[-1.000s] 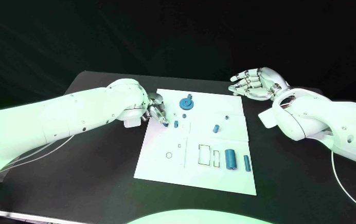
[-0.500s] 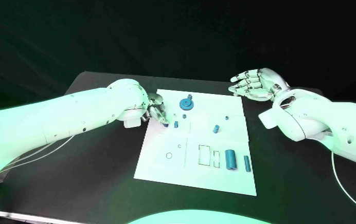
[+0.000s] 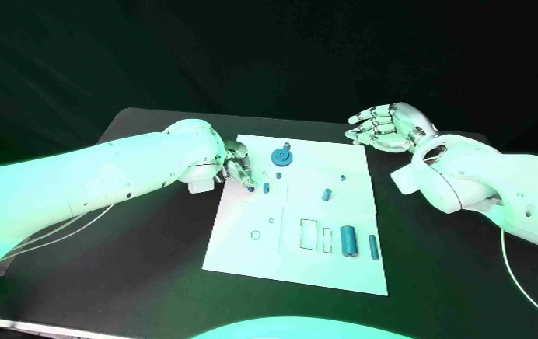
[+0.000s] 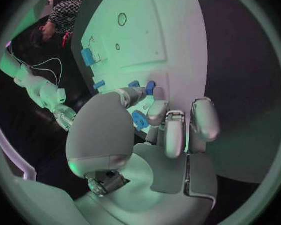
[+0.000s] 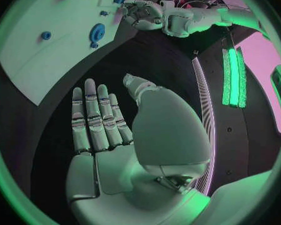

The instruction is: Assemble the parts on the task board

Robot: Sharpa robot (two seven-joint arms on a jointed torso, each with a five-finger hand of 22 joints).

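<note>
Head view: left hand (image 3: 235, 164) fingers (image 4: 158, 111) pinch a part (image 4: 140, 120).

One desk (image 3: 146, 277) carries one white board (image 3: 294, 265). There are two robot hands, the left robot hand (image 3: 235, 164) and the right robot hand (image 3: 385, 127). The blue parts on the board are:

- one gear (image 3: 281, 156) at 12 o'clock
- two short pegs, the left peg (image 3: 266, 187) and the right peg (image 3: 326, 194)
- two cylinders at 5 o'clock, the thick cylinder (image 3: 350, 239) and the thin cylinder (image 3: 373, 246)

One further blue piece (image 4: 139, 120) sits pinched among the left robot hand's fingers.

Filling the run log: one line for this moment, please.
left hand: fingers at small blue part, task board left edge | right hand: open, off board | gear-like part: untouched
</note>
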